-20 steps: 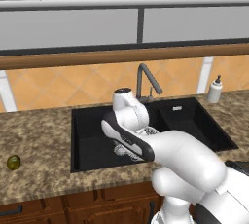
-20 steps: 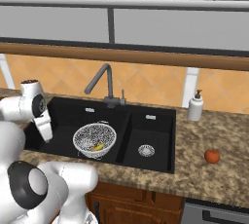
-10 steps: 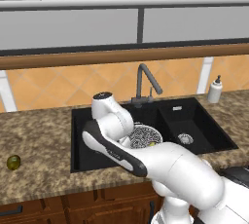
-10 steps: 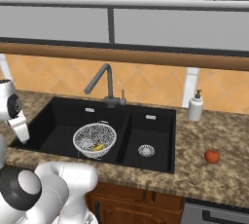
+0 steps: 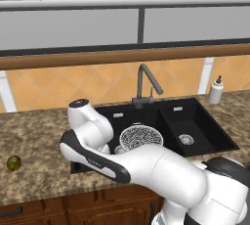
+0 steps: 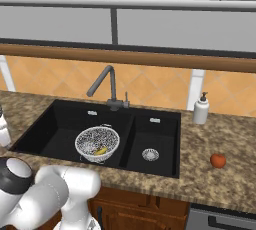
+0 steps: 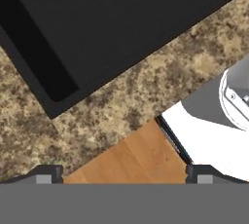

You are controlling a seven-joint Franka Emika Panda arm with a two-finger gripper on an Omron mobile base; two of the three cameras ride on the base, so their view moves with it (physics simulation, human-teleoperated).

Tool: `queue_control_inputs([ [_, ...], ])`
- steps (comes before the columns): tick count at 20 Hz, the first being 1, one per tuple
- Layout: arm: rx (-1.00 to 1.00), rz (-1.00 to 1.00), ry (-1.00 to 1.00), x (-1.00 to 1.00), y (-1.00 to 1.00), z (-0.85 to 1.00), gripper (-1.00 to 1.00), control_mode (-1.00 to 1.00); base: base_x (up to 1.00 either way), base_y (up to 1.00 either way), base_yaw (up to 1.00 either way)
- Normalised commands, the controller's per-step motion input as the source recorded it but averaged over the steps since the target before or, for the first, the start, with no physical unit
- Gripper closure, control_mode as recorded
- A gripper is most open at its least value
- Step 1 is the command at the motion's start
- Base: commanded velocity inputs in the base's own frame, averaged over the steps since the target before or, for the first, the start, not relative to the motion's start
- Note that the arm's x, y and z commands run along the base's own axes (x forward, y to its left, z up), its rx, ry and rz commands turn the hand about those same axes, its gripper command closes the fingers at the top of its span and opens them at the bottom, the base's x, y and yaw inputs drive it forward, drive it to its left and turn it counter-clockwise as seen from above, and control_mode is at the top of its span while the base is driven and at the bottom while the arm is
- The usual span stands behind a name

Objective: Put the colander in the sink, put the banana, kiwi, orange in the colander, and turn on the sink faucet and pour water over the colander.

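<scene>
With the round wire-mesh colander (image 6: pixel 97 143) in the black double-basin sink (image 6: pixel 60 124) holding the small yellow banana (image 6: pixel 101 150), my empty gripper (image 7: pixel 124 172) gaped while the olive kiwi (image 5: pixel 13 163) and reddish orange (image 6: pixel 217 160) waited on the bench either side of that sink, the faucet (image 6: pixel 103 81) dry.

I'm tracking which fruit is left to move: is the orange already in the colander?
No, the orange lies on the counter right of the sink, far from the colander.

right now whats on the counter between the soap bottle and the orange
Nothing: in the right base view, bare speckled counter runs from the soap bottle to the orange.
</scene>
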Motion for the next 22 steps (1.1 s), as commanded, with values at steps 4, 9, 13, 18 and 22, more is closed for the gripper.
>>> queue_control_inputs([
  [4, 0.0, 0.01, 0.0, 0.0, 0.7, 0.0, -1.0, -1.0, 0.0, 0.0, 0.0],
  [9, 0.0, 0.01, 0.0, 0.0, 0.67, 0.0, -1.0, -1.0, 0.0, 0.0, 0.0],
  [13, 0.0, 0.01, 0.0, 0.0, 0.58, 0.0, -1.0, -1.0, 0.0, 0.0, 0.0],
  [18, 0.0, 0.0, -0.01, 0.19, 0.4, 0.0, -1.0, -1.0, 0.0, 0.0, 0.0],
  [22, 0.0, 0.02, -0.02, 0.25, 0.23, 0.0, -1.0, -1.0, 0.0, 0.0, 0.0],
])
